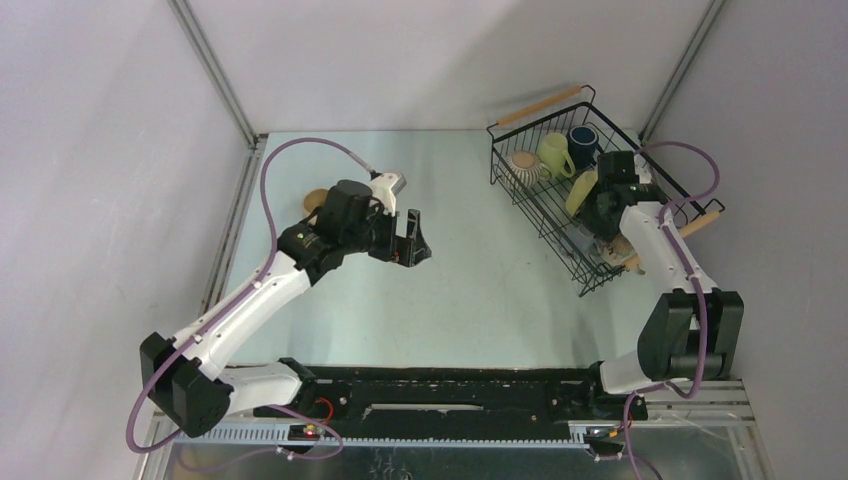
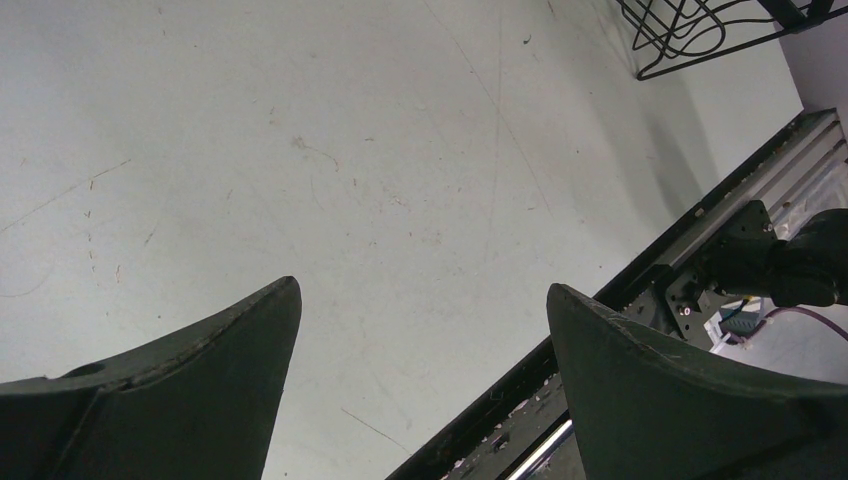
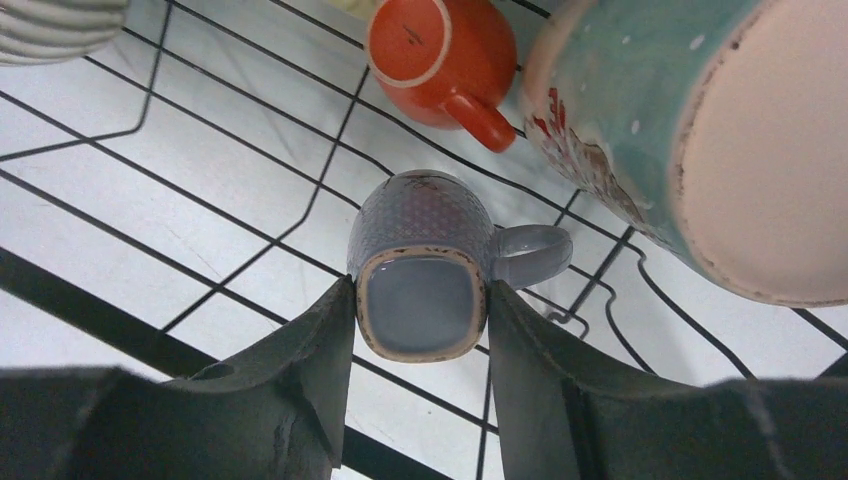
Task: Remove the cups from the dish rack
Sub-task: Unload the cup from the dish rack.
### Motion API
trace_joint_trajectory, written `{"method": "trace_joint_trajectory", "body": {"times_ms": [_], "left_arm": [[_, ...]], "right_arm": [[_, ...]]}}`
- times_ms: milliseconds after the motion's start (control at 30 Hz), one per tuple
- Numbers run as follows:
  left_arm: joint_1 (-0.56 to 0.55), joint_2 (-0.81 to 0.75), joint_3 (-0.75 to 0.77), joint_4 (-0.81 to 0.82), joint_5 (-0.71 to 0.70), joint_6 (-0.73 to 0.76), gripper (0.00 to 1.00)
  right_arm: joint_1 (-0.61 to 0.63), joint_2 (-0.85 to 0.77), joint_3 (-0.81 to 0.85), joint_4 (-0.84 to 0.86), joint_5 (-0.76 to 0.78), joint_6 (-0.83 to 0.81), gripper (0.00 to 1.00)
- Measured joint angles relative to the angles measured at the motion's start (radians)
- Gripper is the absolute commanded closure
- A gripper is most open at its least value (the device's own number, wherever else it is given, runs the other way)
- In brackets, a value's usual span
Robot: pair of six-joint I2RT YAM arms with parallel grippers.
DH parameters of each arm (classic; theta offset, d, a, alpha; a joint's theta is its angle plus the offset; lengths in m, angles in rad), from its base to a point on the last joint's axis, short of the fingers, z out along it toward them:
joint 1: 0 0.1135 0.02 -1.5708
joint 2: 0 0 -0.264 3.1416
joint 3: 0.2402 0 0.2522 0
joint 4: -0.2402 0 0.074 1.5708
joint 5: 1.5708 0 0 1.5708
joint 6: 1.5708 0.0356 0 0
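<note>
At the far right corner of the desk [image 1: 450,290], the black wire dish rack [image 1: 560,255] is sitting at an angle, with one wooden bar handle [image 1: 540,104] showing along its far rim. The right arm is reaching down into it from the near side. Seen from the right wrist, the right fingers [image 3: 325,350] are grasping a grey-blue mug [image 3: 420,250]. One finger is pressing against each side of its body, and its squarish flat end is facing the camera. The mug is held above the rack's wire floor, its handle pointing off to the right in that view. Just beyond it, an orange-red cup [image 3: 440,45] is lying with its handle turned toward the grey-blue mug. A large teal mug [image 3: 640,110] with a pinkish end is filling the upper right, and a ribbed beige cup [image 3: 50,25] is peeking in at the upper left corner. From above, a pale yellow-green cup [image 1: 553,153] and a dark blue cup [image 1: 583,140] are sitting at the rack's far end.

Over on the left, the left arm is hovering above the desk, well apart from the rack. The left fingers [image 2: 240,350] are standing spread wide, released, with only desk surface between them. A tan cup [image 1: 315,200] is sitting on the desk behind that arm, mostly hidden by it.
</note>
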Motion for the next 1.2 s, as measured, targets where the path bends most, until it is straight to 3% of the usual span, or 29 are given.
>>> {"method": "trace_joint_trajectory", "body": {"times_ms": [833, 1200], "left_arm": [[0.000, 0.013, -0.018, 0.027, 0.039, -0.027, 0.00], [-0.002, 0.120, 0.002, 0.323, 0.148, -0.261, 0.00]], "right_arm": [[0.048, 0.032, 0.030, 0.073, 0.033, 0.021, 0.72], [0.033, 0.032, 0.161, 0.033, 0.035, -0.006, 0.72]]}}
